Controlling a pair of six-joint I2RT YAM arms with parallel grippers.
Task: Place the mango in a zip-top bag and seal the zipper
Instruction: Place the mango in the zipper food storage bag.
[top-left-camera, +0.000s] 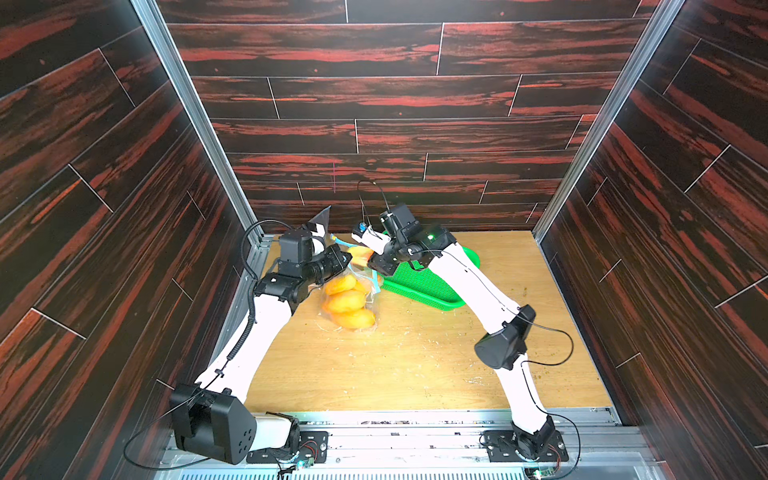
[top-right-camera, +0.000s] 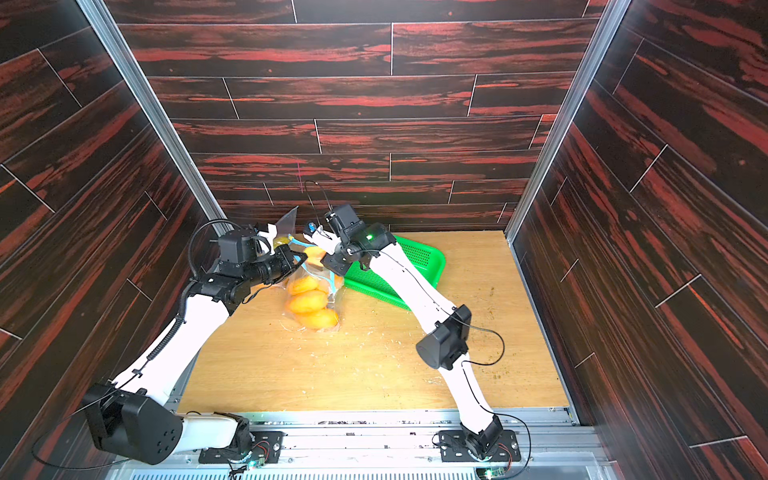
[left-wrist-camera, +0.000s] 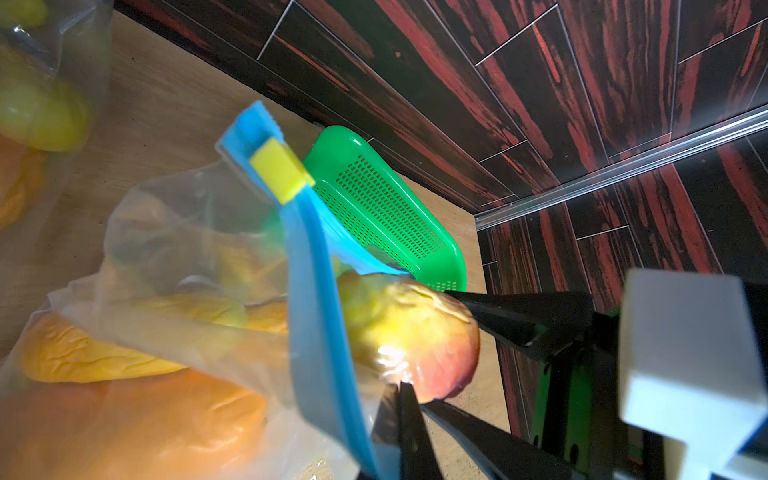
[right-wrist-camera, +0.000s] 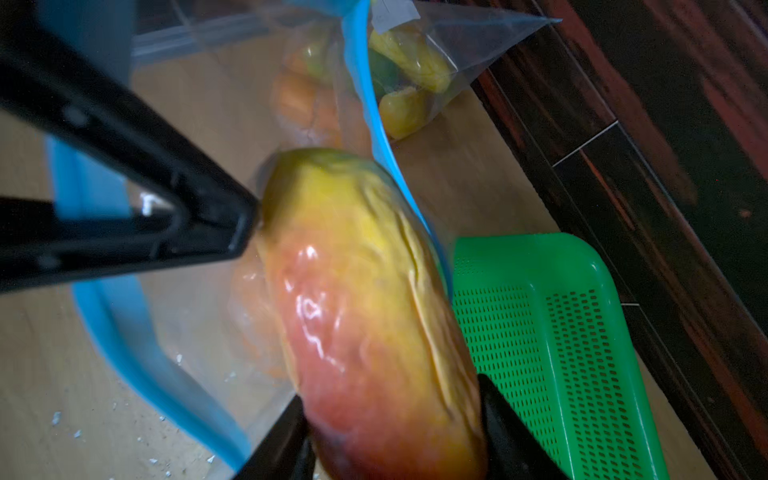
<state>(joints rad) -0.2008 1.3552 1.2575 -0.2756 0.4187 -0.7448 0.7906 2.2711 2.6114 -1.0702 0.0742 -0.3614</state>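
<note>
Mango (right-wrist-camera: 365, 311) is clamped in the right fingers (right-wrist-camera: 507, 436), nose poking into the bag (left-wrist-camera: 187, 257) mouth. Left fingers (right-wrist-camera: 224, 216), pinched together on the blue rim (left-wrist-camera: 307, 291), sit right beside it. Best bet imo: push deeper, past that rim, before letting go.

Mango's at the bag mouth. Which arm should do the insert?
Right. The right gripper holds the mango at the bag opening, while the left gripper is shut on the blue zipper rim, holding it open.
</note>
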